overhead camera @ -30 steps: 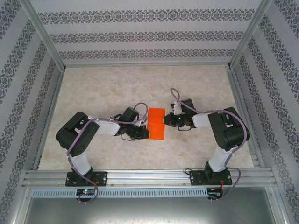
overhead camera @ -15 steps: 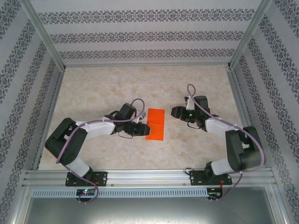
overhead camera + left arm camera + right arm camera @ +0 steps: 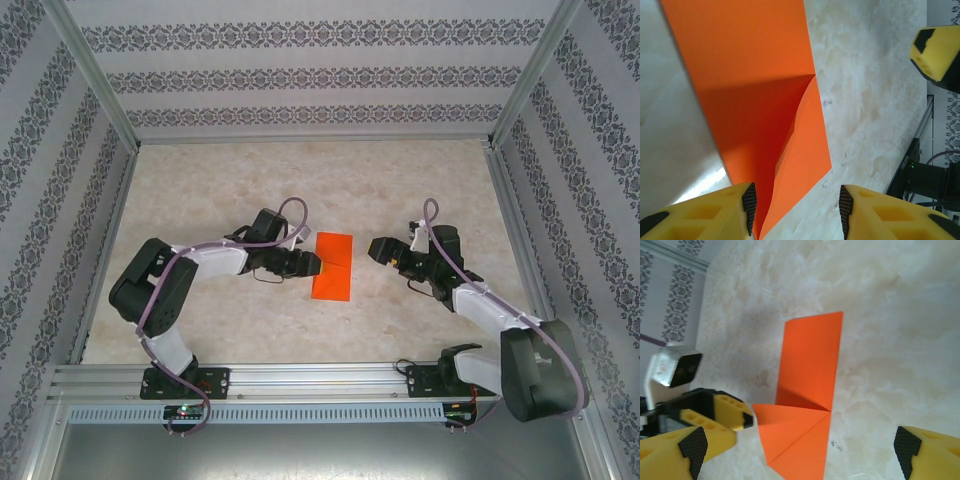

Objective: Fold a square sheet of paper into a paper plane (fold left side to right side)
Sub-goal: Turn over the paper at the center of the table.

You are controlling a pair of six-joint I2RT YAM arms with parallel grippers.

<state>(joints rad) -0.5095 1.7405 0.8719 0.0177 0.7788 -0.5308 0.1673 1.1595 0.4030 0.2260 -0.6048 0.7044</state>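
Note:
The square sheet of paper [image 3: 334,266] is bright orange and lies flat mid-table as a narrow folded rectangle. In the right wrist view the paper [image 3: 810,360] has a triangular flap folded over at its near end, with one edge slightly raised. My left gripper [image 3: 309,264] is open at the paper's left edge. In the left wrist view the paper [image 3: 750,75] runs between the left gripper's [image 3: 797,212] pads, unpinched. My right gripper [image 3: 377,248] is open, a short way right of the sheet. The right gripper [image 3: 800,457] holds nothing.
The marbled tabletop [image 3: 250,190] is bounded by patterned walls on three sides. An aluminium rail [image 3: 320,378] with the arm bases runs along the near edge. A right gripper finger [image 3: 937,47] shows in the left wrist view's top right corner.
Both grippers were shut at the paper's edges and have now opened. The right arm has drawn back to the right, off the sheet. The left gripper stays at the left edge.

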